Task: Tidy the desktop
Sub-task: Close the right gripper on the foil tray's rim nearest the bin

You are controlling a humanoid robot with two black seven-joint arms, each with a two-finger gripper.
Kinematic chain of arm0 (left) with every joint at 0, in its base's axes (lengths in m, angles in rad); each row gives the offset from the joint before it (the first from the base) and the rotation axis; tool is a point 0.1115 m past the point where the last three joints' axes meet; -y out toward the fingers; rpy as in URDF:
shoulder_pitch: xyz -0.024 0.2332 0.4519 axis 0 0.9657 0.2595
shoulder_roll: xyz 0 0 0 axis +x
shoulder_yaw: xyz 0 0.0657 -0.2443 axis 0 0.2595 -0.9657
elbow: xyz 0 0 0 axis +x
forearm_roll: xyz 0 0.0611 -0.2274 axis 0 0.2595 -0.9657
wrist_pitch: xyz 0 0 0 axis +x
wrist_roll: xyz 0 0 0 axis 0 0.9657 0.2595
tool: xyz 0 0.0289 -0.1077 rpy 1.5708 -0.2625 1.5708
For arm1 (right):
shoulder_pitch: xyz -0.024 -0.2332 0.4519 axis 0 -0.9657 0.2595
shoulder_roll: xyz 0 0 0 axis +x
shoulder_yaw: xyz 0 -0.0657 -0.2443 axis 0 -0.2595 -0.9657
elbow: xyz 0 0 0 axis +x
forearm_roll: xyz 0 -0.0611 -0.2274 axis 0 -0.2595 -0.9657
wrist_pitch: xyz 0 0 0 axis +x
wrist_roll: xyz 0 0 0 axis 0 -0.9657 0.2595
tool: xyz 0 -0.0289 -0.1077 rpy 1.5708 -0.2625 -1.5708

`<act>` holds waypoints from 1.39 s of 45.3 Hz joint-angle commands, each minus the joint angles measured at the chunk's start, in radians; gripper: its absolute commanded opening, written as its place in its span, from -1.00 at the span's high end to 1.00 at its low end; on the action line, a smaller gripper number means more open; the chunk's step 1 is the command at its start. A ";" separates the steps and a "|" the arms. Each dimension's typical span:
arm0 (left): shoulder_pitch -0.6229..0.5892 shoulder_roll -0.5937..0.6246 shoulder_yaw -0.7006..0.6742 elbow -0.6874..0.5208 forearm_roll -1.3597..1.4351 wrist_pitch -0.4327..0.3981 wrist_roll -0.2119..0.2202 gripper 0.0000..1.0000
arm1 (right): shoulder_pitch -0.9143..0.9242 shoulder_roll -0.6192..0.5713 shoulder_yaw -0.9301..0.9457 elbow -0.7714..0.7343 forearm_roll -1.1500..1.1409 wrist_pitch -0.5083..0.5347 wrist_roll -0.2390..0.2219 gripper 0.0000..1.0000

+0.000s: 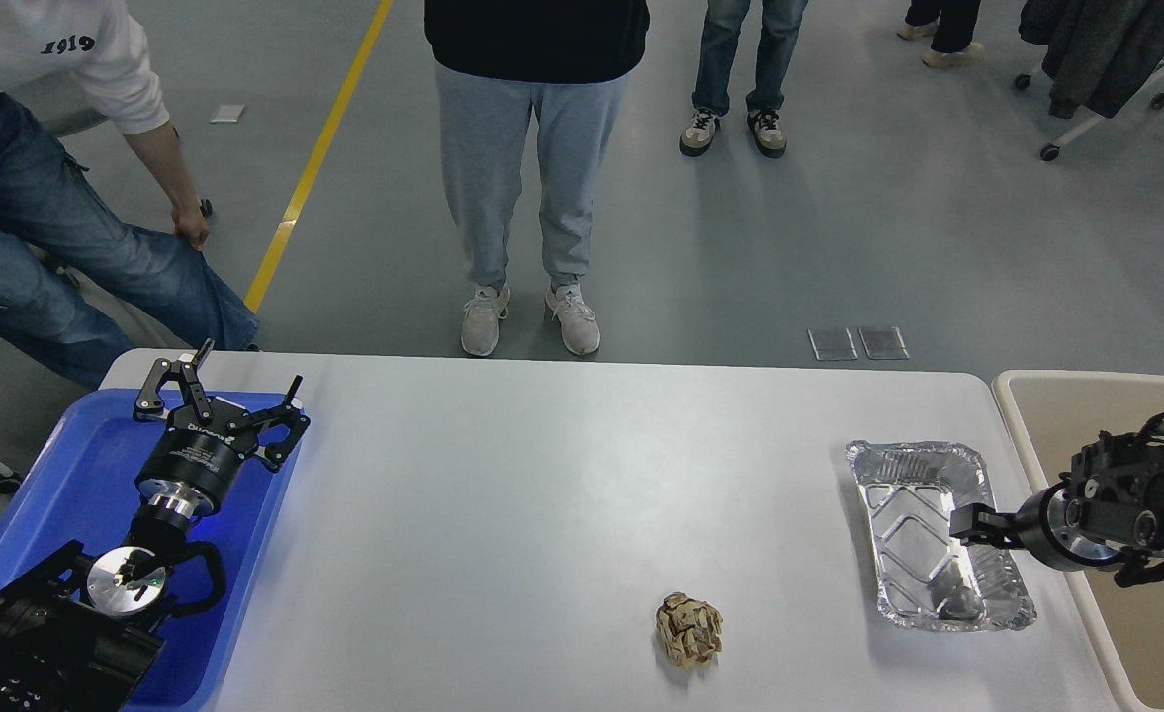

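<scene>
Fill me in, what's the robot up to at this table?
It is tidying the desktop. The right gripper reaches in from the right over the foil tray; whether it grips the tray is not clear. The left gripper hangs open over the blue tray, holding nothing. A crumpled paper ball lies untouched near the front edge. A beige bin sits off the right end. People stand beyond the table.
</scene>
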 commanded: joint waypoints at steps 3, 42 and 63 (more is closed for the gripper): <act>0.000 0.000 0.000 0.000 0.000 0.000 0.000 -1.00 | -0.012 -0.002 0.007 -0.002 0.013 -0.009 0.000 -0.95; 0.000 0.000 0.001 0.000 0.000 0.000 0.002 -1.00 | -0.036 -0.005 0.027 0.006 0.044 -0.009 0.000 0.12; -0.002 0.000 0.001 0.000 0.000 0.000 0.002 -1.00 | -0.027 -0.022 0.027 0.020 0.044 0.009 0.000 1.00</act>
